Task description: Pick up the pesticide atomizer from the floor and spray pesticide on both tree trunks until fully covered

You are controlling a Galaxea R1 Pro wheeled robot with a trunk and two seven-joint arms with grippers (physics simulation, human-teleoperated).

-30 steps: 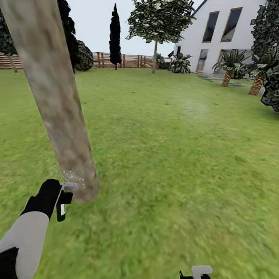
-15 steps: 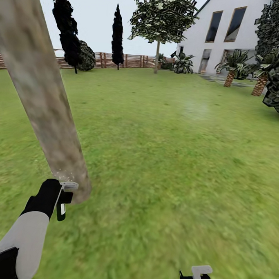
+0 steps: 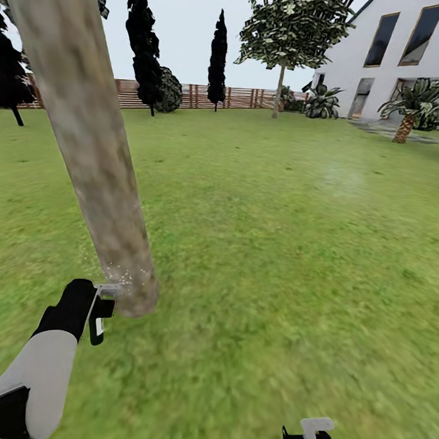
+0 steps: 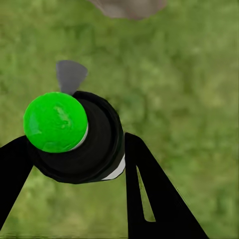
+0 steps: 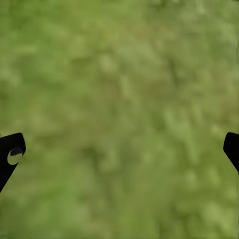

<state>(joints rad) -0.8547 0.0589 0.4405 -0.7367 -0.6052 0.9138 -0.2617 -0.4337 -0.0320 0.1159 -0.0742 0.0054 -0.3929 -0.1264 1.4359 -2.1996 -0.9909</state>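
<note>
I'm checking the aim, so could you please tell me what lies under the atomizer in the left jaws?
Under the atomizer, the left wrist view shows blurred green grass and the trunk's base at the picture's edge. The patch directly below the bottle is covered.

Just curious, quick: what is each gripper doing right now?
Left gripper: shut on the pesticide atomizer.
Right gripper: open, holding nothing, above grass.

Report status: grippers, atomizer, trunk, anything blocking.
Left gripper shut on pesticide atomizer, held beside tree trunk base. Whitish pesticide specks low on trunk. Right gripper open over grass. Nothing blocking.
</note>
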